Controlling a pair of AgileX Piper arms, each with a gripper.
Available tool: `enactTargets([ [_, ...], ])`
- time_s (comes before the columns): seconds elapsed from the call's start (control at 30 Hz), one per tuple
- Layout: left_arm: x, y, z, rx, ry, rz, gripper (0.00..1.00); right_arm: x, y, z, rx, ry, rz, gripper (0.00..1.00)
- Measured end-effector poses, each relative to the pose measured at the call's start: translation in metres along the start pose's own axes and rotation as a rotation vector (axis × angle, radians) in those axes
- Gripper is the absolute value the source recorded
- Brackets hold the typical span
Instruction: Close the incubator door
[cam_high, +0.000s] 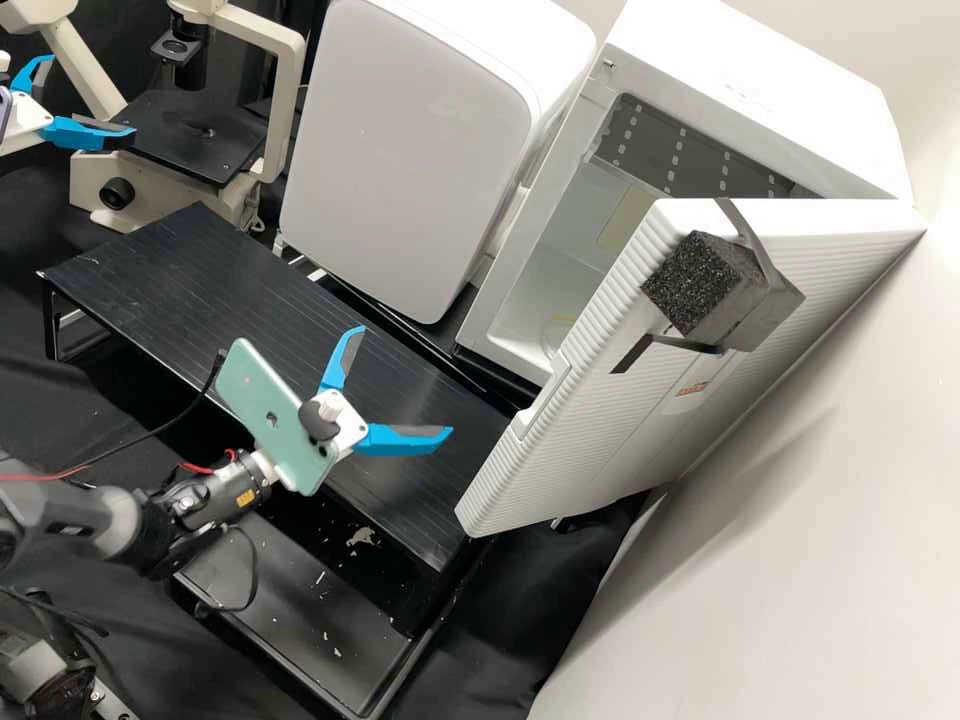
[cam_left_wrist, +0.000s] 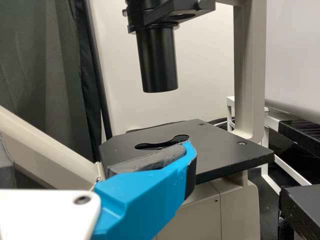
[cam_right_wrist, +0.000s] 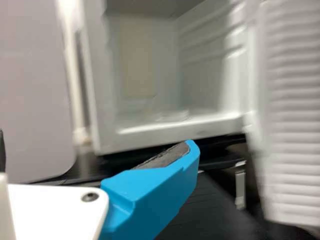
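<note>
In the high view the white incubator (cam_high: 545, 300) stands with its ribbed door (cam_high: 590, 430) swung wide open. My right gripper (cam_high: 405, 380) is open above the black bench, to the left of the door's free edge and apart from it. The right wrist view has the right gripper (cam_right_wrist: 95, 147) facing the incubator's bare interior (cam_right_wrist: 150, 65), with the door (cam_right_wrist: 292, 115) at one side. Beside the microscope, my left gripper (cam_high: 92, 95) stands open; the left wrist view shows the left gripper (cam_left_wrist: 95, 152) before the microscope stage (cam_left_wrist: 225, 150).
A dark foam block (cam_high: 725, 290) is strapped to the door's outer face. Left of the incubator stands a large white rounded box (cam_high: 410, 150). The microscope (cam_high: 280, 100) is at the back left. A wall (cam_high: 800, 520) runs close behind the door. Black bench (cam_high: 200, 290) lies in front.
</note>
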Motion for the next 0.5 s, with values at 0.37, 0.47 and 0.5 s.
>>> enactTargets([
  [0.37,0.000,0.000,0.000,0.000,0.000,0.000,1.00,-0.027,0.042,0.029,-0.006,-0.123,0.188,1.00],
  [0.47,0.000,0.000,0.000,0.000,0.000,0.000,1.00,-0.022,0.049,0.037,0.003,-0.158,0.213,1.00],
  [0.5,0.000,0.000,0.000,0.000,0.000,0.000,1.00,-0.019,0.051,0.039,0.007,-0.165,0.217,1.00],
])
